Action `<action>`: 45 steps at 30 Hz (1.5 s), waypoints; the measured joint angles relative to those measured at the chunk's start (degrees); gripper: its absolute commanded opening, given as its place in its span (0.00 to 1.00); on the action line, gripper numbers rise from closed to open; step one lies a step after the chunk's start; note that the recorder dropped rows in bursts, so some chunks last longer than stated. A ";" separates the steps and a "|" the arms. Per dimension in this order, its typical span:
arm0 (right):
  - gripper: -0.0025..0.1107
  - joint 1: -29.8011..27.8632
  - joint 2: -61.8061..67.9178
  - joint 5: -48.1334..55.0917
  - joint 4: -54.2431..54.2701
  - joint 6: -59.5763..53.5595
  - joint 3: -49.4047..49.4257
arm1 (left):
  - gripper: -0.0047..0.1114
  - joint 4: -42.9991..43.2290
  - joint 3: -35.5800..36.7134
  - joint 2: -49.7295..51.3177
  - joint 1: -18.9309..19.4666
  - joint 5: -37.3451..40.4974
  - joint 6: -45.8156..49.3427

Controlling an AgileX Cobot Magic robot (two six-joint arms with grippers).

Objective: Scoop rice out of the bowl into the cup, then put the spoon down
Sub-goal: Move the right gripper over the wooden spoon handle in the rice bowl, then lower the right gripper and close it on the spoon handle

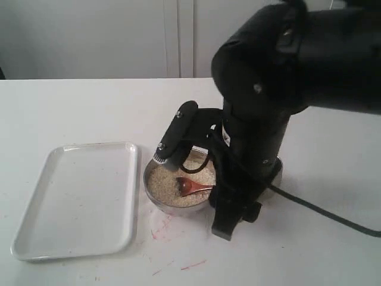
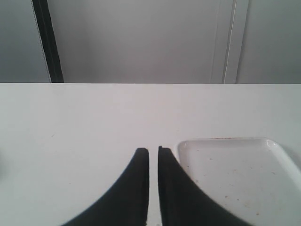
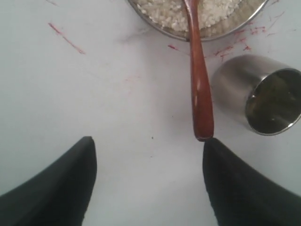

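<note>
The steel bowl (image 1: 159, 205) (image 3: 157, 29) holds the rice (image 1: 164, 185) (image 3: 162, 12). The wooden spoon (image 1: 189, 187) (image 3: 199, 84) lies with its scoop in the rice and its handle over the rim, pointing toward my right gripper. My right gripper (image 1: 191, 193) (image 3: 148, 141) is partly open and holds nothing. One fingertip (image 3: 210, 143) is right at the handle's end. The steel cup (image 3: 230, 84) stands upright beside the handle, near the bowl; in the exterior view the arm largely hides it. My left gripper (image 2: 153, 150) is shut and empty, well above the table.
A white rectangular tray (image 1: 77, 202) (image 2: 230, 169) lies left of the bowl, below and ahead of the left gripper. Red marks (image 1: 193, 264) streak the white table around the bowl. The bulky right arm (image 1: 262, 119) looms over the bowl and cup.
</note>
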 measured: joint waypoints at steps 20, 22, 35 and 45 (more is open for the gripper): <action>0.56 -1.08 5.76 -2.42 -7.06 2.40 0.00 | 0.16 0.00 0.00 0.00 0.00 0.00 0.00; 0.56 -2.16 6.19 -2.96 -4.57 2.45 0.00 | 0.16 0.00 0.00 0.00 0.00 0.00 0.00; 0.56 -6.15 8.11 -5.60 -0.58 2.59 0.00 | 0.16 0.00 0.00 0.00 0.00 0.00 0.00; 0.51 -6.28 10.44 -9.43 -1.22 5.13 0.00 | 0.16 0.00 0.00 0.00 0.00 0.00 0.00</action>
